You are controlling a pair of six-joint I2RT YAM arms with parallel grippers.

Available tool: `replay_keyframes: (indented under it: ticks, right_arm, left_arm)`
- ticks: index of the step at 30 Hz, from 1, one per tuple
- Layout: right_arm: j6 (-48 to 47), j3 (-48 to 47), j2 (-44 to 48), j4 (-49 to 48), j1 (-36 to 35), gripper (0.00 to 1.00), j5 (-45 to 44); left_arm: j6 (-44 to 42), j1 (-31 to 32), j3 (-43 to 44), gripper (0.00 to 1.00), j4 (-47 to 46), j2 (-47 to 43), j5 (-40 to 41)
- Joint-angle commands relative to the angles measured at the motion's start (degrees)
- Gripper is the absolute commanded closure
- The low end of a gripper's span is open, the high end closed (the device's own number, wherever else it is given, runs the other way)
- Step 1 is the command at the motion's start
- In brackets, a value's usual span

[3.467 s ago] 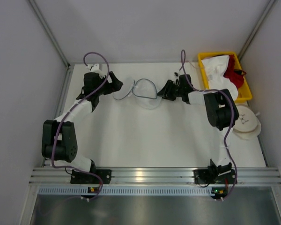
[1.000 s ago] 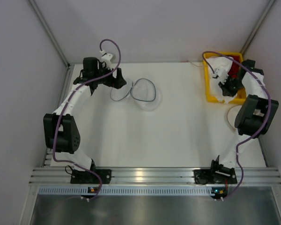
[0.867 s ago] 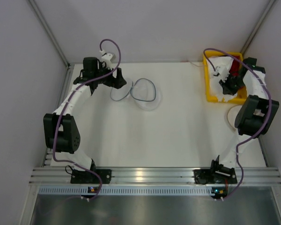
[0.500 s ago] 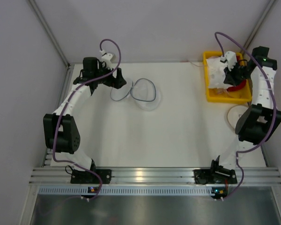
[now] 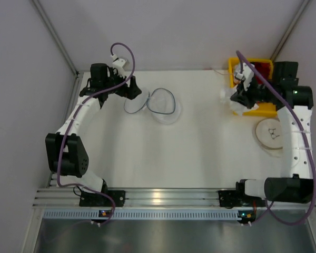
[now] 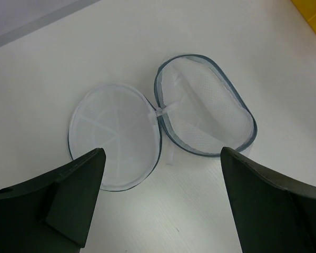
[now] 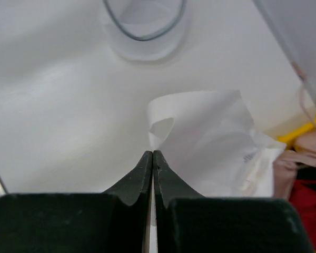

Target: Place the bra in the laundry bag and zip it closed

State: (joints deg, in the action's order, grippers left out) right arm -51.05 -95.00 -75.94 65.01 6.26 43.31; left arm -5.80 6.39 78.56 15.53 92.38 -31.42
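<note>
The mesh laundry bag lies open on the table at the back centre, its flat lid folded out to the left; both halves show in the left wrist view. My left gripper is open and hovers just left of and above the bag. My right gripper is shut on an edge of the white bra and holds it above the table, just left of the yellow bin. The bra hangs from the fingertips in the right wrist view.
A yellow bin at the back right holds a red garment and a pink one. A cream round pouch with dark marks lies in front of the bin. White walls close in both sides.
My right gripper has lifted the white bra out of the yellow bin and carried it left over the bin's edge. My left gripper has stayed by the bag.
</note>
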Motion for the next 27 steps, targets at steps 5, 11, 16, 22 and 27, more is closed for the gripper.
replay_keyframes:
  ticks: [5, 11, 16, 22, 27]
  right_arm:
    - [18.4, 22.5, 4.5, -17.4, -21.5, 1.00, 0.0]
    - [39.2, 30.8, -5.2, -43.9, -34.3, 1.00, -1.1]
    - [50.3, 25.6, -14.7, -54.2, -40.7, 0.76, 0.0]
    - [50.3, 15.5, -18.0, -45.9, -33.4, 0.63, -0.6]
    - [41.8, 14.5, -16.9, -32.4, -19.9, 0.63, -7.1]
  left_arm:
    - [-1.9, -0.2, -2.4, 0.04, 0.7, -6.6, -1.3]
    - [-0.2, -0.4, -6.1, 0.03, 2.9, -10.5, 0.2]
    - [1.1, -0.8, -9.7, 0.03, 5.7, -14.5, 0.0]
    - [-2.0, -1.1, -14.1, 0.02, 8.5, -18.0, -3.1]
    - [-8.3, 0.2, -16.9, 0.05, 13.7, -17.1, -4.8]
